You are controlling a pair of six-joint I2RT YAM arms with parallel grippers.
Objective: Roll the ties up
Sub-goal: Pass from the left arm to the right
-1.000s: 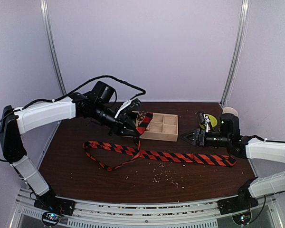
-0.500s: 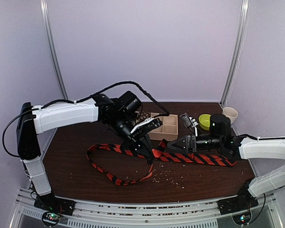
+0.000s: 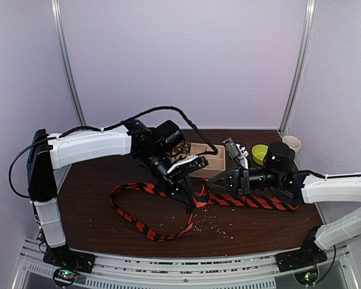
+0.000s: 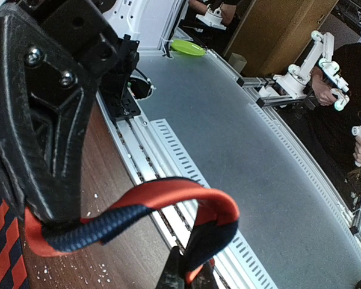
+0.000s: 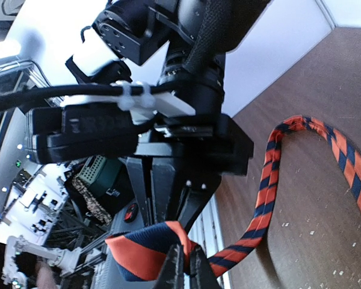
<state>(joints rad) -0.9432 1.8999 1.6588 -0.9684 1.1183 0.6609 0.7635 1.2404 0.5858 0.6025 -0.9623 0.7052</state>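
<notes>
In the last second the left claw (image 3: pixel 189 197) has carried the striped necktie (image 3: pixel 253 201) to mid-surface, and the right claw (image 3: pixel 210 185) has met it. Both pinch one raised fold, so the left claw looks to be handing the tie to the right. One necktie trails along the surface (image 3: pixel 96 211); one tray; two claws.

The left arm (image 3: pixel 87 146) reaches from the left side toward the middle. Its wrist is bent downward, and the left end effector (image 3: pixel 191 200) points near and right, its fingers closed on the tie (image 3: pixel 253 201). The right arm (image 3: pixel 334 189) lies low and stretches leftward. The right end effector (image 3: pixel 212 185) is pinched tight on the same tie, just beside the left one.
</notes>
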